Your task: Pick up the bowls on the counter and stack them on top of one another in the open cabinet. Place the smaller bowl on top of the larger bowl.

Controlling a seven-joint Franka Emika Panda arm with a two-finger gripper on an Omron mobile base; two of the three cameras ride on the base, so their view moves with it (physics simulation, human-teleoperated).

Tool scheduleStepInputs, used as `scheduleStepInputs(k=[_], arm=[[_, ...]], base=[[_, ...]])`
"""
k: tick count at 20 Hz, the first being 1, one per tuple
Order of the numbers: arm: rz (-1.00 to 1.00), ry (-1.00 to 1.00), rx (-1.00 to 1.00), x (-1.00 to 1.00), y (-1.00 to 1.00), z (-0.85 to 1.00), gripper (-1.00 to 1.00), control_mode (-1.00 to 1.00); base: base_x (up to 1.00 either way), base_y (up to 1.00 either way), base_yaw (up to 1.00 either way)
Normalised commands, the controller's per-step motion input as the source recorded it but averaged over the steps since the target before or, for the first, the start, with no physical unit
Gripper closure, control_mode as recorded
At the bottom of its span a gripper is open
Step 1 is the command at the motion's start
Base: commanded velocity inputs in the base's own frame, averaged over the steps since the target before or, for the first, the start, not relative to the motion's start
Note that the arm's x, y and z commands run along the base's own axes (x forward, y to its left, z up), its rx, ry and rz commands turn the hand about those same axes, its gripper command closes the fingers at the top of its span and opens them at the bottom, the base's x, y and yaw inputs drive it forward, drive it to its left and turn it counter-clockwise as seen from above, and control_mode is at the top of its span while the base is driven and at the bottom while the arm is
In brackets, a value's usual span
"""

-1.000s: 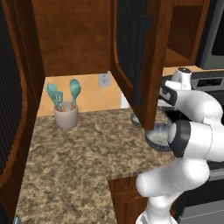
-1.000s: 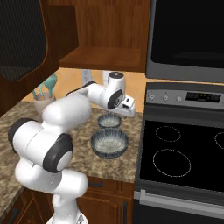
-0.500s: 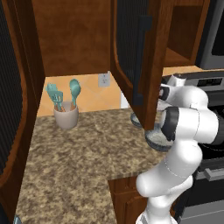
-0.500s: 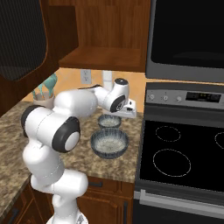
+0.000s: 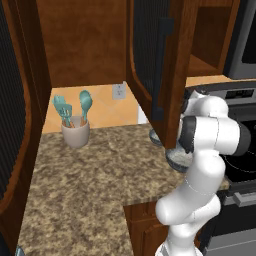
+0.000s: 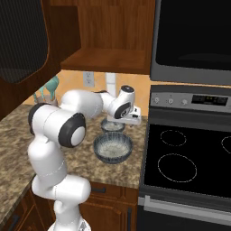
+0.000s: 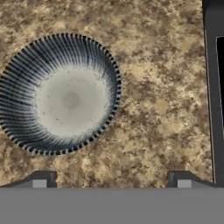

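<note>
Nothing stacked yet: both bowls on counter (image 6: 85,158). Gripper (image 7: 111,178) spread, empty, above smaller bowl (image 7: 59,94); larger bowl (image 6: 113,147) untouched.

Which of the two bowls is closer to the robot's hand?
The smaller bowl, the narrower one farther back on the counter. It sits right under the end effector, while the larger bowl sits nearer the counter's front edge.

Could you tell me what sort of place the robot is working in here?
A home kitchen, rendered rather than real. A black stovetop with ring burners sits beside a granite counter, wooden cabinets hang above, and a cup of utensils stands by two bowls.
</note>
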Motion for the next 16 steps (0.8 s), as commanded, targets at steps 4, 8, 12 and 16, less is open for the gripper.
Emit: scheduleStepInputs(k=[4,8,12,16], arm=[[0.00,0.00,0.00,0.27,0.13,-0.32,-1.00,-1.00],[0.00,0.00,0.00,0.31,0.11,-0.23,-1.00,-1.00],[0.00,0.00,0.00,0.29,0.03,-0.24,-1.00,-1.00],[0.00,0.00,0.00,0.37,0.00,-0.28,-1.00,-1.00]], base=[[0.00,0.00,0.00],[0.00,0.00,0.00],[0.00,0.00,0.00],[0.00,0.00,0.00]])
